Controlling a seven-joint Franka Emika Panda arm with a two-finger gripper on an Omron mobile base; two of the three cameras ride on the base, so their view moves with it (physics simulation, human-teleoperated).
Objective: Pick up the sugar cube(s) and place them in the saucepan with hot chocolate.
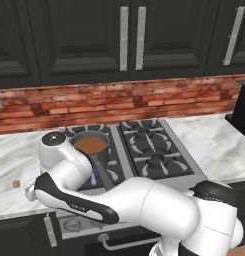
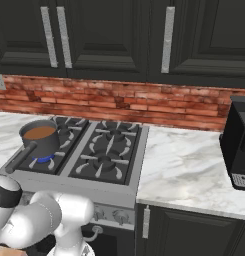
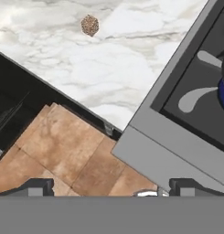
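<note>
Nearest to me the white arm [image 1: 144, 200] folds low across the front of the stove, its hand hanging out over the counter edge left of the cooktop. In the hand view the gripper [image 3: 112, 186] has its two dark fingertips [image 3: 38, 186] standing far apart at the bottom, with nothing between them, above the brown tiled floor [image 3: 72, 155] and the corner of the grey stove [image 3: 177, 132]. Beyond the tips lies the marble counter [image 3: 99, 59], and on it a brownish speckled sugar cube [image 3: 89, 25], alone on the bare stone and well clear of the fingers. From the left base view the same cube [image 1: 16, 184] sits near the front edge of the counter, left of the stove and close to the arm's wrist. Farther back, the saucepan [image 1: 90, 145] stands on the front left burner, filled with smooth orange-brown liquid, its long dark handle pointing toward the front of the stove; a blue flame shows beneath it. Behind everything run the red brick backsplash [image 2: 124, 97] and dark cabinets [image 2: 114, 35], with a black appliance [image 2: 237, 145] on the counter far right.
</note>
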